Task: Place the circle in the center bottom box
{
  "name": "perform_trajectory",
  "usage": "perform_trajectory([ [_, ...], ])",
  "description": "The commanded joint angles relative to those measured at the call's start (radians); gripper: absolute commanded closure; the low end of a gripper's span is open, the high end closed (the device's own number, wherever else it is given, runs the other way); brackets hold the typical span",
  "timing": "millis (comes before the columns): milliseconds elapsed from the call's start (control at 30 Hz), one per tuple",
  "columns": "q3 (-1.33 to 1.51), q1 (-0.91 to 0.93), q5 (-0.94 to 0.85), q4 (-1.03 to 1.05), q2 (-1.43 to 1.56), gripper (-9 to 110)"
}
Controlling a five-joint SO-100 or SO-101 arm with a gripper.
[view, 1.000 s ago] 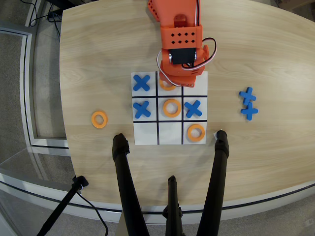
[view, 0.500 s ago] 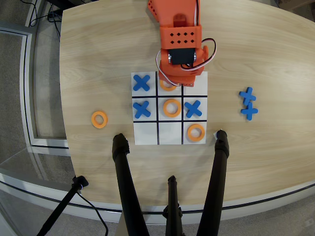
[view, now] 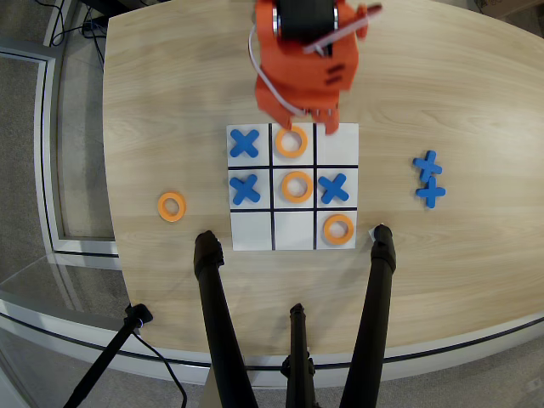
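Note:
In the overhead view the orange arm reaches down from the top edge. Its gripper [view: 306, 121] hangs over the board's top edge, and its jaws stand apart with nothing between them. An orange ring [view: 291, 142] lies flat in the middle cell of the board's row nearest the robot base [view: 293, 127], just below the fingertips. Two more orange rings lie on the board, one in the central cell [view: 297, 186] and one in the lower right cell [view: 338, 229]. Another ring [view: 172, 206] lies on the table left of the board.
Blue X pieces lie in the upper left [view: 245, 143], middle left [view: 246, 188] and middle right [view: 333, 188] cells. Two more X pieces [view: 429, 178] lie on the table at the right. Black tripod legs [view: 214, 306] [view: 376, 297] cross the table's near edge.

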Motion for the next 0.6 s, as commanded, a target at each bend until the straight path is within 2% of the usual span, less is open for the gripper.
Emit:
perform_trajectory([
  [0, 0.21, -0.04, -0.017, 0.026, 0.259, 81],
  [167, 0.603, -0.098, -0.017, -0.158, 0.509, 81],
  [267, 0.756, -0.095, -0.021, -0.183, 0.632, 82],
  [333, 0.818, -0.092, -0.028, -0.173, 0.698, 86],
  [433, 0.818, -0.087, -0.025, -0.123, 0.753, 101],
  [567, 0.819, -0.061, -0.026, -0.055, 0.802, 102],
])
